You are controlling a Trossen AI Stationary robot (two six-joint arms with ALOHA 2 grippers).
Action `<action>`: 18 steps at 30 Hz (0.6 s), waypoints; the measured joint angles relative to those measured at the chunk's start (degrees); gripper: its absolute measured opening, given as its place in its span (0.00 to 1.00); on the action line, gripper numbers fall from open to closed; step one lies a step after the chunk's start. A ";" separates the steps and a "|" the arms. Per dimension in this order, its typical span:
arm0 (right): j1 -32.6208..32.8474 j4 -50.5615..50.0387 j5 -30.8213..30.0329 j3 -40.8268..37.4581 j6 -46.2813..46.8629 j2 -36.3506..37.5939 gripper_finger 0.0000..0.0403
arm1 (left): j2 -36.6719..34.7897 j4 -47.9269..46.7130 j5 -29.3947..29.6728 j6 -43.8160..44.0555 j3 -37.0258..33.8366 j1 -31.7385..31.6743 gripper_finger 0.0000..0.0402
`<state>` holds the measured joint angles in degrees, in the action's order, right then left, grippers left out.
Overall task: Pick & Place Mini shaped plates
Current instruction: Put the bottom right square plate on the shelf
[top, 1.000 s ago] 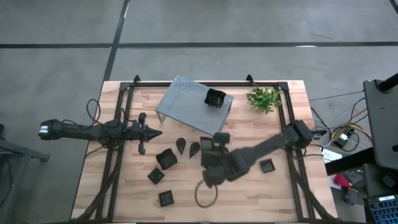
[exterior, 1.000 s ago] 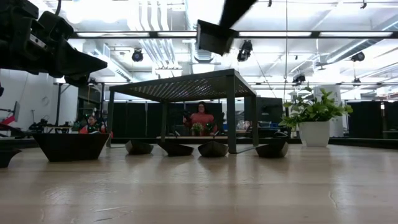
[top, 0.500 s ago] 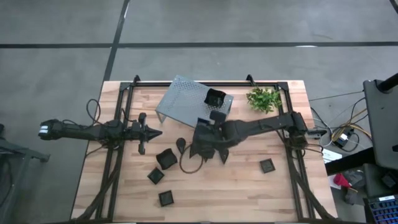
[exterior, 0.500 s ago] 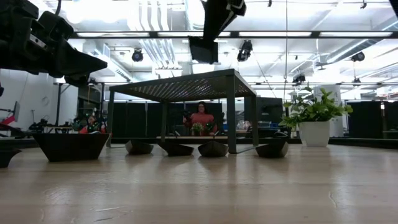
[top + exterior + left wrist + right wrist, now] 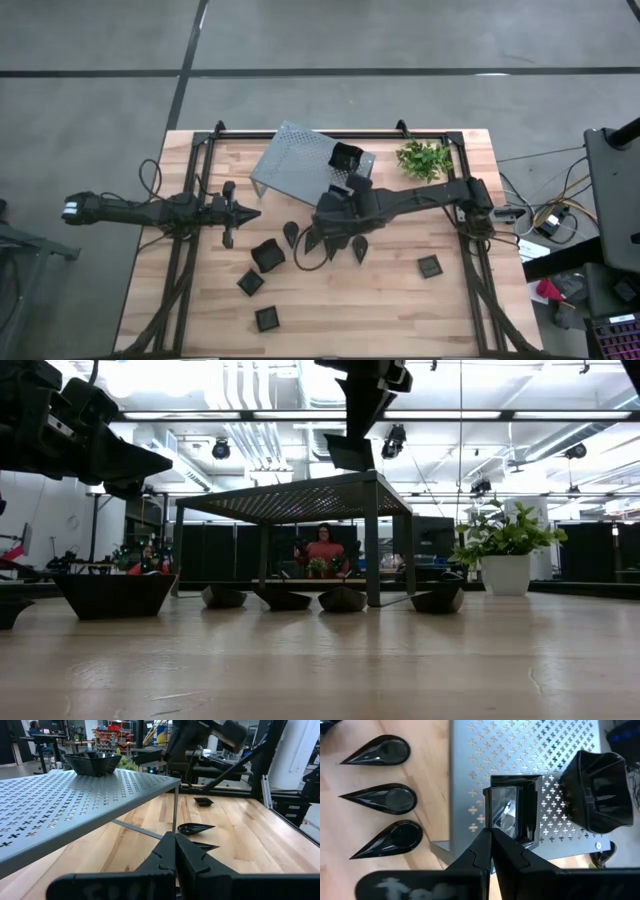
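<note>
1. Black square mini plate [image 5: 514, 810], pinched by the closed right claw [image 5: 490, 832], has travelled from the counter's middle to just above the grey shelf [image 5: 298, 165], beside another plate [image 5: 346, 156].
2. Left claw [image 5: 175, 842], closed and empty, waits left.
3. Wooden counter [image 5: 400, 300] carries scattered plates; people sit in the room beyond.

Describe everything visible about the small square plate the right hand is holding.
The small glossy black square plate has raised rims and a reflective floor. The right hand is shut on one rim, holding it above the grey perforated metal shelf, near its edge. It hangs beside the larger black square dish that sits on the shelf, apart from it.
</note>
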<state>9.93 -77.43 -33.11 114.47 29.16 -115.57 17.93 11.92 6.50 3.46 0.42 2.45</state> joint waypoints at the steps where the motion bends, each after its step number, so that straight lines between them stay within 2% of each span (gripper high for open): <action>1: -0.26 -0.09 0.31 -0.21 -0.37 0.00 0.03 | 0.01 -0.02 0.00 0.00 0.01 0.01 0.00; 18: -3.01 0.76 1.47 -1.37 -0.11 -0.04 0.03 | -0.02 -0.01 0.00 -0.01 0.00 0.00 0.00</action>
<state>6.91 -76.67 -31.64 113.10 29.05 -115.61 17.91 11.91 6.50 3.45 0.42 2.45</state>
